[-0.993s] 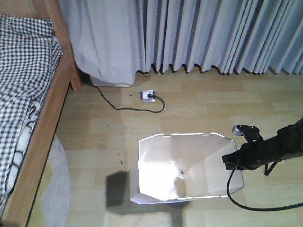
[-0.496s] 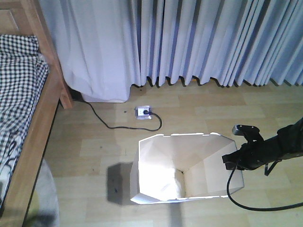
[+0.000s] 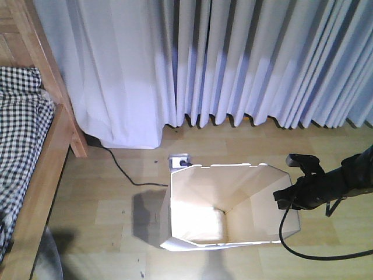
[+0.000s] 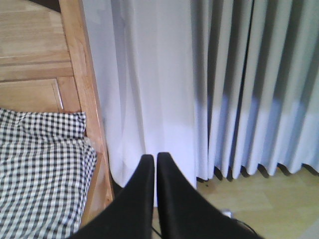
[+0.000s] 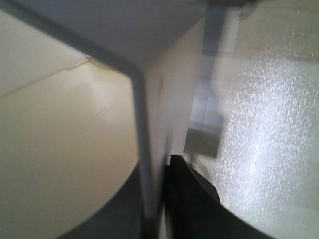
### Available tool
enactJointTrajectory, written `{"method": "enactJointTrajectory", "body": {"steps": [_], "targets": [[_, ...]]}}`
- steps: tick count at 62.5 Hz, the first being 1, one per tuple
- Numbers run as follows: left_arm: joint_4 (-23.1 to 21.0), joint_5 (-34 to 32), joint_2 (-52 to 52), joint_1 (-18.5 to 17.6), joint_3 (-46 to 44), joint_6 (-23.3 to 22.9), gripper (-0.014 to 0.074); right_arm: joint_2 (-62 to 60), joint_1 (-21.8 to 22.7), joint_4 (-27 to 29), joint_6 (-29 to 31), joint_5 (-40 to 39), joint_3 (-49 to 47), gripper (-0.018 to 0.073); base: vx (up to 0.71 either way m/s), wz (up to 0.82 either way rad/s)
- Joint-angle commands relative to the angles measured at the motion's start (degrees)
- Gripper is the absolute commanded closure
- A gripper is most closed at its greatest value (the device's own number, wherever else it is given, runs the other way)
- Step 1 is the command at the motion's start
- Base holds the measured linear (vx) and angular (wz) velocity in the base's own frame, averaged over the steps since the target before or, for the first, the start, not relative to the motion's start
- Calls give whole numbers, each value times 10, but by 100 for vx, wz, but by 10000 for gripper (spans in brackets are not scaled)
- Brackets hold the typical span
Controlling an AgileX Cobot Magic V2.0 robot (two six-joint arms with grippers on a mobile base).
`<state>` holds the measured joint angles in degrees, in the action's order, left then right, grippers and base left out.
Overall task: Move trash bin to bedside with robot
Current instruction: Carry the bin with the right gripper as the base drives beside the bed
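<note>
The right gripper is pinching the right-hand wall of the white trash bin just below the rim. In the right wrist view the thin plastic wall is running up between its two fingers, one inside the bin and one outside, so the jaws are closing on the wall itself. The black arm is reaching in from the right edge of the front view, with a cable looping beneath it. The left gripper is hanging free with its tips pressed together and nothing between them, facing the curtain and the head of the bed.

The bin is sitting upright and empty, mouth upward, over the wooden floor. It is being held clear of the floor. A power socket is lying just behind its far rim, with a black cable trailing off towards the curtain.

The bed is lying at the left edge of the front view, its checked bedding above a wooden side rail, well apart from the bin with bare floor between. The grasp appears complete. Closing that gap and releasing the bin seem to remain.
</note>
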<state>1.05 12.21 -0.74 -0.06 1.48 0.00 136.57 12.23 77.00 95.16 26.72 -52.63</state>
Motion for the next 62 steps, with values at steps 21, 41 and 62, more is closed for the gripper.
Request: {"method": "enactJointTrajectory", "body": {"steps": [21,41,62], "targets": [[-2,-39,-8,-1,11,0,603,-43,2,26,1,119,-6,566,25,4],[-2,-39,-8,-1,11,0,603,-43,2,26,1,119,-6,566,13,2],[-2,-39,-8,-1,11,0,603,-43,2,26,1,119,-6,566,1,1]]}}
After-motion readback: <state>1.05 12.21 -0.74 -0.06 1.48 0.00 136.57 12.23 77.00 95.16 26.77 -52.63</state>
